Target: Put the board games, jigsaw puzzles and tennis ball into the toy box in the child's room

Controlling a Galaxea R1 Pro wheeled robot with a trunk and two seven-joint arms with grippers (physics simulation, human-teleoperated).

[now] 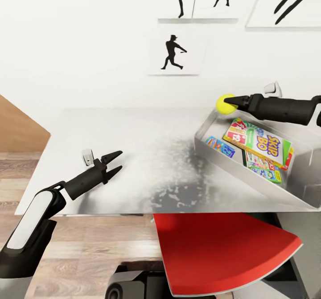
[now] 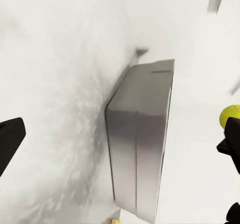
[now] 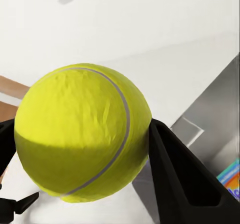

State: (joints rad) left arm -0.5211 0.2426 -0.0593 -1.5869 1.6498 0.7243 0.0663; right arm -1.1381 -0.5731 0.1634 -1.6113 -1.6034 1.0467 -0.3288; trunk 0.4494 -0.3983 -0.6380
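The yellow-green tennis ball (image 1: 225, 104), with a pale seam curving across it, is pinched in the right pincer (image 1: 232, 100) just above the far corner of the grey toy box (image 1: 232, 165). The box sits on the desk's right side. Inside lie the tilted white-green SKIP BO board game (image 1: 261, 142) and bright jigsaw puzzles (image 1: 220, 146).

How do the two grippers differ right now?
The right gripper is shut on the tennis ball, held in the air at the toy box's far corner. The left gripper is open, holds nothing and hovers low over the table, away from the box. Both are black with pointed fingers.
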